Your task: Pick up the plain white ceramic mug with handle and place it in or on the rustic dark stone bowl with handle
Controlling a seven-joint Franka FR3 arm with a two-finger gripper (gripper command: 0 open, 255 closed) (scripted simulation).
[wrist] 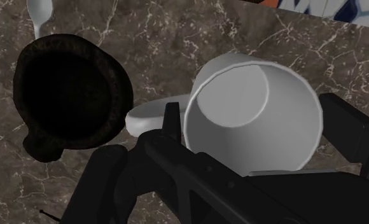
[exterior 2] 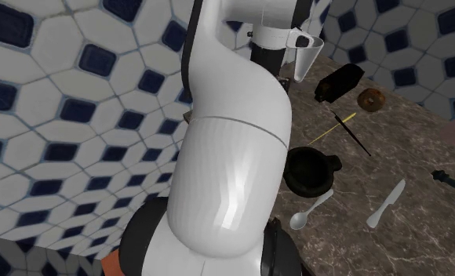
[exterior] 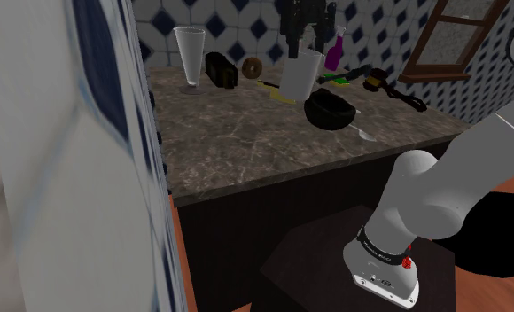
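The gripper (wrist: pixel 253 114) is clamped on the white mug (wrist: pixel 250 111), one black finger on each side of its wall, with the open mouth facing up toward the hand. In the shoulder view the mug (exterior: pixel 300 74) hangs slightly tilted under the gripper (exterior: pixel 301 51), over the back half of the marbled countertop (exterior: pixel 246 142) near the tiled wall edge. It looks clear of the surface.

Here's the key relation. The dark stone bowl (exterior: pixel 328 111) sits on the countertop just beside the mug, a step toward the front edge and toward the shoulder view's right. From the wrist, the bowl (wrist: pixel 72 95) lies off the side of the gripper where the mug's handle (wrist: pixel 148 118) sticks out, and handle and bowl rim nearly meet. The mug isn't over the bowl yet, so my call is a short sideways carry that way, then down.
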